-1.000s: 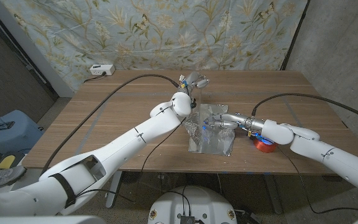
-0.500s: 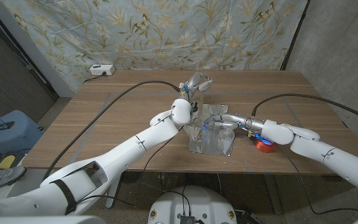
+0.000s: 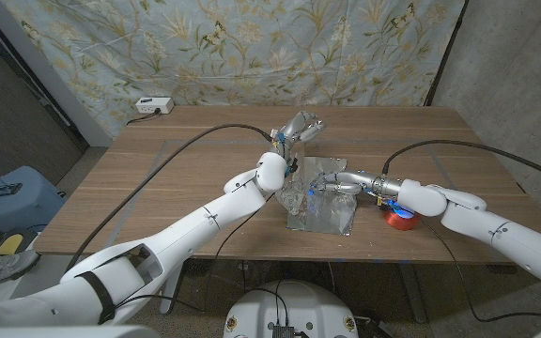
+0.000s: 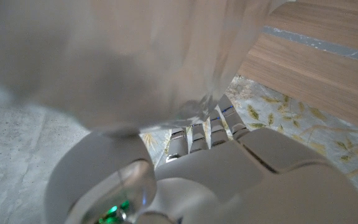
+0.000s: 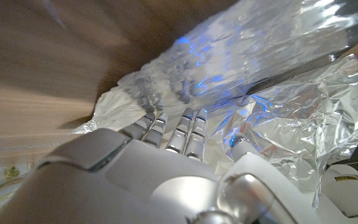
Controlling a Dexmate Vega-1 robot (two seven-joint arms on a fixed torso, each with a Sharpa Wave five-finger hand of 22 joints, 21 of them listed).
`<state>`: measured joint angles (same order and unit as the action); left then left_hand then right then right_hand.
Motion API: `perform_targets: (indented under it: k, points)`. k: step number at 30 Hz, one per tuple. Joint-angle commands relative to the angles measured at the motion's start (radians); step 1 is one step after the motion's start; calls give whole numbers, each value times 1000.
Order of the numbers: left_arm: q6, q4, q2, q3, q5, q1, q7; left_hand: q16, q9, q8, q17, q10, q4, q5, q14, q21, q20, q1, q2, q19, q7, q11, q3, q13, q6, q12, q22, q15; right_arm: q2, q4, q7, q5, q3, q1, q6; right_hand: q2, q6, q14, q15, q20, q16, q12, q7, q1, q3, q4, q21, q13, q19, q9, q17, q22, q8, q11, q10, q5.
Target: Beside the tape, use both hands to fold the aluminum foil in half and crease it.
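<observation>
A crumpled sheet of aluminum foil [image 3: 325,214] lies on the wooden table [image 3: 158,188] near its front edge. Its far edge is raised off the table, my left hand [image 3: 299,127] open above the sheet's back. Close up in the left wrist view, the foil [image 4: 166,56] is a blur over that hand's fingers [image 4: 210,134]. My right hand [image 3: 332,183] reaches in from the right, its fingers [image 5: 188,127] stretched out and pressing on the foil [image 5: 291,106]. The red roll of tape [image 3: 402,221] sits just right of the sheet, beside my right wrist.
A white power strip [image 3: 153,105] lies at the table's back left corner. Black cables run along both arms over the tabletop. A flowered curtain hangs behind the table, and a blue stool [image 3: 7,192] stands on the floor at the left.
My left hand has moved slightly, staying at about the same height. The right hand has stayed on the sheet.
</observation>
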<state>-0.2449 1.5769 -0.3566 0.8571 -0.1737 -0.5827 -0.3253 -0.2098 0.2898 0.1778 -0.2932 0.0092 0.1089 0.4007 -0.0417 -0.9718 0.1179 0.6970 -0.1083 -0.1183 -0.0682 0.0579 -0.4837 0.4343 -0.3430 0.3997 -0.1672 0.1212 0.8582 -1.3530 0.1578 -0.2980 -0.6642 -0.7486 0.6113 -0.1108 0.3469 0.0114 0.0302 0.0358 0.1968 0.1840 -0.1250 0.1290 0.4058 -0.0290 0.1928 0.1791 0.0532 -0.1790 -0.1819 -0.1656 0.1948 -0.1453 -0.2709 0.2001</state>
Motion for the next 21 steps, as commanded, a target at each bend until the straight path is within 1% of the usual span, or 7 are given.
perform_targets:
  k: [1,5,11,13,16,17,21]
  points:
    - [-184,20,-30,52,36,141,339,-3,-16,5,19,24,-9,-8,-1,19,7,-24,-14,-15,-1,-16,5,-25,4,-15,-1,-5,5,14,36,19,-1,16,39,0,10,9,70,66,6,3,0,-8,5,3,3,4,6,-6,-3,-3,4,1,-12,-4]
    - [-186,5,-37,64,72,191,436,0,-30,5,31,24,-21,-15,9,35,0,-46,-31,-25,-1,1,6,-45,13,-32,-1,-1,7,15,60,24,-5,25,58,0,11,11,71,66,6,3,2,-8,6,3,3,4,7,-6,-3,-3,4,0,-12,-4]
    - [-195,21,-41,68,70,198,428,7,-46,2,48,11,-29,-23,32,59,2,-68,-45,-44,1,29,4,-69,38,-59,-2,12,19,12,118,53,-9,37,99,1,13,12,68,54,6,3,-2,-8,8,5,3,5,10,-6,-2,-3,4,-3,-13,-4]
    - [-229,30,-34,69,69,200,423,8,-48,2,50,12,-30,-24,34,62,3,-70,-46,-48,0,35,3,-72,39,-61,-2,16,25,9,133,50,-10,40,117,2,13,12,68,54,5,4,-2,-7,8,6,3,5,10,-6,-2,-3,4,1,-14,-4]
    - [-266,34,-28,73,84,214,443,13,-59,0,60,-7,-31,-27,56,81,9,-82,-51,-68,-18,64,0,-87,57,-80,-2,32,28,10,159,59,-13,43,136,2,13,13,67,54,5,3,-2,-6,9,8,3,5,11,-6,-2,-3,4,-1,-13,-4]
    - [-286,37,-26,77,86,221,452,13,-61,-1,62,-7,-32,-28,58,85,11,-84,-52,-71,-28,66,-1,-90,62,-83,-2,34,27,11,167,63,-14,43,140,3,13,13,67,54,5,3,-2,-6,9,9,3,5,11,-6,-1,-3,4,-1,-13,-4]
    - [-344,30,-25,118,93,278,528,19,-72,-2,72,-30,-33,-31,89,108,24,-95,-57,-97,-31,77,-6,-106,87,-104,-3,52,19,18,176,63,-13,45,150,3,12,13,66,55,4,3,-2,-5,10,11,3,5,12,-6,-1,-3,3,3,-12,-4]
